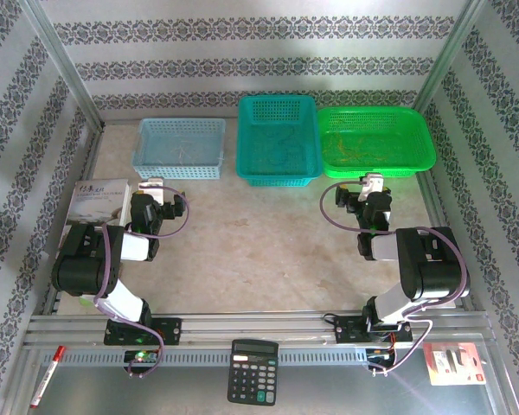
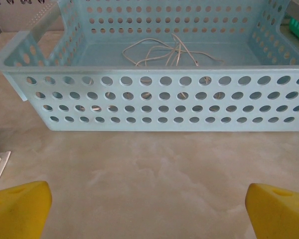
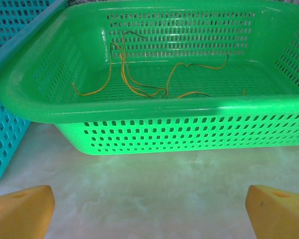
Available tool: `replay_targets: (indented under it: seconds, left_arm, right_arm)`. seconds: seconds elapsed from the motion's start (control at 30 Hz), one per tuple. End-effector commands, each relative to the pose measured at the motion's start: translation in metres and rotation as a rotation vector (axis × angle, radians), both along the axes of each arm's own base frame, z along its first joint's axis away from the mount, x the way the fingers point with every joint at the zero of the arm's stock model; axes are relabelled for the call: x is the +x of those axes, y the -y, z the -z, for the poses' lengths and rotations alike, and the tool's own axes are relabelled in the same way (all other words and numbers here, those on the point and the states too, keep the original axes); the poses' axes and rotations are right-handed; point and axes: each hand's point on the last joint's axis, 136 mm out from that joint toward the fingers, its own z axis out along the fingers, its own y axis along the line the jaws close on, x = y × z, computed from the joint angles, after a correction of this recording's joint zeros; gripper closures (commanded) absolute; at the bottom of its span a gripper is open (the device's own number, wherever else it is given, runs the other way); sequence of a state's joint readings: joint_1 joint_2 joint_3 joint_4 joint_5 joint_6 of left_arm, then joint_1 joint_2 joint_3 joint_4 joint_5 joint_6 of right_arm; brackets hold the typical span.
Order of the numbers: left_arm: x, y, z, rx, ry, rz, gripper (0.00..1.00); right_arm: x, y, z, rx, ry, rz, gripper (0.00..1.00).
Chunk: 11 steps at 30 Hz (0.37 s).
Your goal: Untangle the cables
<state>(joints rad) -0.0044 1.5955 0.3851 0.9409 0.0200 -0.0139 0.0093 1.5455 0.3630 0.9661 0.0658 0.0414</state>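
Thin pale white cables (image 2: 162, 52) lie looped on the floor of the light blue basket (image 2: 139, 107). Thin yellowish-orange cables (image 3: 139, 79) sprawl inside the green basket (image 3: 154, 127), faintly visible from above as cables (image 1: 355, 151). My left gripper (image 1: 156, 192) hovers over bare table just in front of the light blue basket (image 1: 180, 147), open, its yellow fingertips (image 2: 17, 206) wide apart with nothing between. My right gripper (image 1: 374, 186) stands open before the green basket (image 1: 376, 138), its fingertips (image 3: 20, 209) far apart and empty.
A teal basket (image 1: 277, 138) stands between the other two, its edge (image 3: 7, 124) left of the green one. A book (image 1: 99, 203) lies by the left arm. A calculator (image 1: 253, 372), a red marker (image 1: 48, 376) and a packet (image 1: 454, 363) rest on the near ledge.
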Motion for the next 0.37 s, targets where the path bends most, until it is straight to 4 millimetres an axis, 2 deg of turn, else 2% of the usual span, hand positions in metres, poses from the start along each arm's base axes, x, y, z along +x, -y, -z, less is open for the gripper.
replay_targets:
  seconds: [0.0,0.33]
  left_arm:
    - [0.0019,-0.0026,-0.0036,0.011,0.009,0.006,0.00]
    - [0.0016,-0.0026,-0.0031,0.010,0.008,0.006,0.00]
  right_arm:
    - [0.0019,-0.0074,-0.0067,-0.011,0.016,-0.019,0.02]
    - [0.0022,-0.0080,-0.0071,0.001,0.015,-0.037,0.02]
